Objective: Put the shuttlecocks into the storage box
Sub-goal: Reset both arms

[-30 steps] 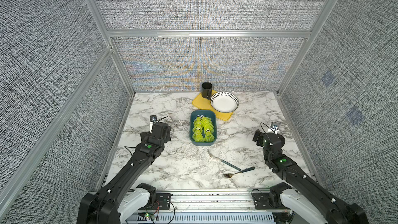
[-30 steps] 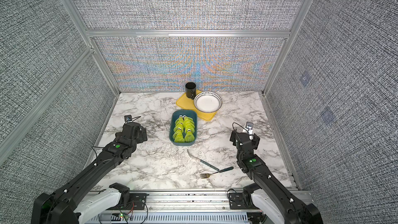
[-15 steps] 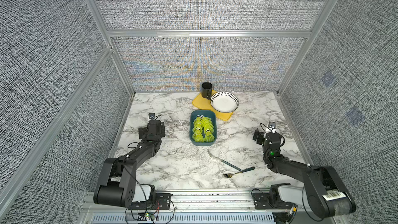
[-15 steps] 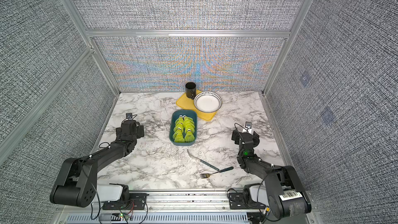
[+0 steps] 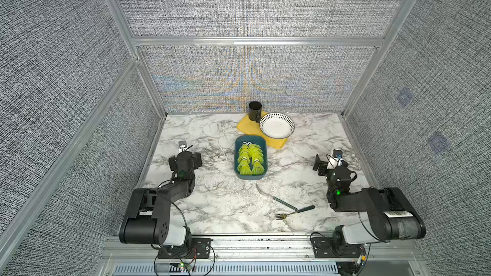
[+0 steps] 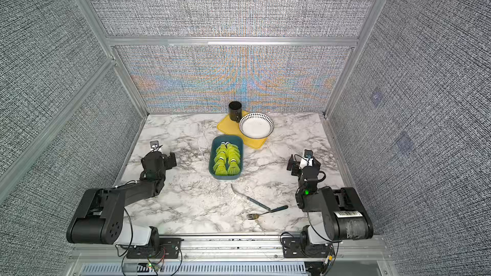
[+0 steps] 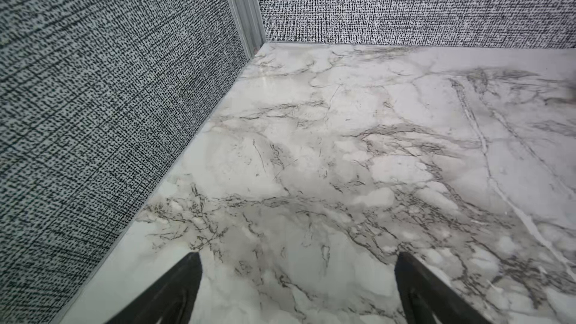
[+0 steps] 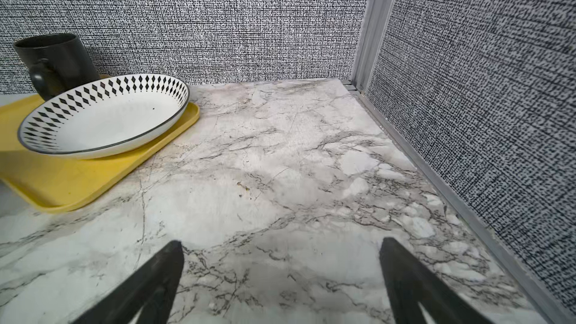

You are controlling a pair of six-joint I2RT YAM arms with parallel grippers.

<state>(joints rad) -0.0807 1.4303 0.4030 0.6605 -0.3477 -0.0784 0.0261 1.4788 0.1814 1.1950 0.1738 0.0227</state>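
Left pincer point(image 7: 298, 255), right pincer point(image 8: 281, 241) agape; shuttlecocks point(image 5: 251, 157) lengthwise in storage box point(image 5: 250, 177), tips away.

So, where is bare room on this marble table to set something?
Free: the strip between the left gripper and the dark teal rectangular storage box; the back-left corner beside the flat yellow tray. Crowded: black mug and white patterned bowl on that tray; dark-handled knife and fork front right.

Left arm point(image 5: 172, 195) and right arm point(image 5: 372, 204) are showing matte black links, white base housings point(image 5: 174, 234). Green LED point(image 5: 338, 192) is glowing behind left claw point(image 7: 296, 258) and right claw point(image 8: 280, 244). What looks like a barcode label point(image 5: 397, 213) is sitting far behind right claw; thin black cables point(image 5: 183, 215) are looping by both bases.
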